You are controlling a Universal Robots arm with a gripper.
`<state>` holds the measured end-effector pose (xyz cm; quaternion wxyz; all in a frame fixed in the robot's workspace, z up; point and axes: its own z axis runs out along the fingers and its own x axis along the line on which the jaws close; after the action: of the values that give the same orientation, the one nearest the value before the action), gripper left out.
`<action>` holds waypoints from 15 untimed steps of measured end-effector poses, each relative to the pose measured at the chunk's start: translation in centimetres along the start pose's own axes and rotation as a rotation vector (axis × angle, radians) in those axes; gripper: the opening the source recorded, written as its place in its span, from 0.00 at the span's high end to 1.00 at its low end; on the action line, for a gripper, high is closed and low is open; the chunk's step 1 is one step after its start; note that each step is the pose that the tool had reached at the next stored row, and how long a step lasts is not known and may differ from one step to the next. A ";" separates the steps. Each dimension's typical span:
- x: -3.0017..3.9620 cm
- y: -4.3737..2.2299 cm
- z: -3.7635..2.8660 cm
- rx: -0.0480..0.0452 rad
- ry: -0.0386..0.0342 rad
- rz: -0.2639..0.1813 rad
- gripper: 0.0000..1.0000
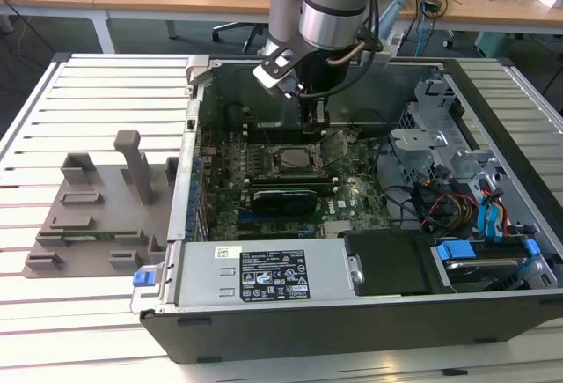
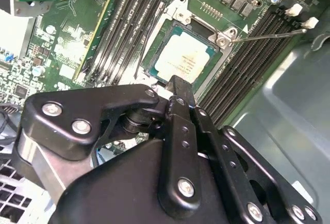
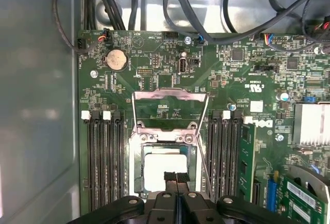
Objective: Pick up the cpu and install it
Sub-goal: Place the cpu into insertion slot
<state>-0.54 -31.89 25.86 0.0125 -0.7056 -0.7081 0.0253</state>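
Note:
The cpu (image 2: 183,59) lies flat in its socket on the green motherboard, pale silver top up; it is also in the first wrist view (image 3: 160,166) and the exterior view (image 1: 295,159). My gripper (image 3: 176,176) hangs just above the cpu's edge with its two black fingers (image 2: 178,87) pressed together and nothing between them. In the exterior view the gripper (image 1: 312,121) reaches down into the open computer case (image 1: 264,330). The socket's metal load plate (image 3: 170,112) stands swung open, and its thin latch lever (image 2: 268,34) sticks out to the side.
Black memory slots (image 3: 103,157) flank the socket, and a long black card (image 1: 283,198) lies beside it. Cables (image 3: 206,23), a drive cage (image 1: 440,158) and a power supply (image 1: 264,277) crowd the case. A grey fixture (image 1: 97,216) stands on the slatted table.

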 end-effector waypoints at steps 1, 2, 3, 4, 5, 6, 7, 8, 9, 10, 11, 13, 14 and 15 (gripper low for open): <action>0.00 -0.01 -0.18 0.0000 0.0000 0.000 0.89; -0.01 -0.02 -0.37 -0.0001 0.0001 0.000 0.89; -0.01 -0.03 -0.54 0.0000 0.0000 0.000 0.89; -0.01 -0.05 -0.85 0.0000 0.0000 0.000 0.89; -0.02 -0.05 -1.01 0.0000 0.0000 0.000 0.89; -0.02 -0.06 -1.19 0.0000 0.0000 0.000 0.89; -0.03 -0.08 -1.45 0.0000 0.0000 0.000 0.89; -0.03 -0.09 -1.73 0.0000 0.0000 0.000 0.89; -0.03 -0.10 -1.92 -0.0001 0.0001 0.000 0.89; -0.04 -0.12 -2.25 0.0000 -0.0001 0.000 0.89; -0.04 -0.14 -2.57 -0.0001 0.0000 0.000 0.89; -0.05 -0.15 -2.81 0.0000 0.0000 0.000 0.89; -0.05 -0.16 -2.93 0.0000 0.0000 0.000 0.89; -0.05 -0.16 -3.05 0.0000 0.0000 0.000 0.89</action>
<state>-0.54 -31.89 28.92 0.0125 -0.7056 -0.7081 0.0253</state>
